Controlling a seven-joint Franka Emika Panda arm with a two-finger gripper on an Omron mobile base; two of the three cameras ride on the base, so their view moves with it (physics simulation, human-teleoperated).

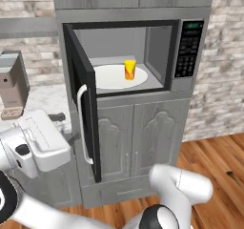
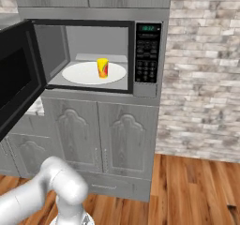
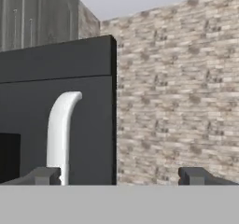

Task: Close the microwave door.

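Observation:
The microwave [image 1: 188,51] is built into grey cabinets, and the microwave door [image 1: 86,113] stands swung out to the left, roughly square to the oven front. Its white bar handle [image 1: 82,123] faces left. In the right base view the door [image 2: 16,83] shows its dark inner side at the left edge. The hand view looks at the door's outer face [image 3: 28,111] with the handle [image 3: 58,129] close ahead. My gripper [image 3: 122,176] is open with nothing between the fingers; the left fingertip [image 3: 44,175] sits in front of the handle.
A yellow cup [image 1: 129,69] stands on the white turntable [image 1: 112,78] inside the oven. A small grey appliance [image 1: 12,85] sits on the counter at the left. Carved cabinet doors [image 1: 138,137] lie below the microwave, over a wooden floor [image 1: 214,161].

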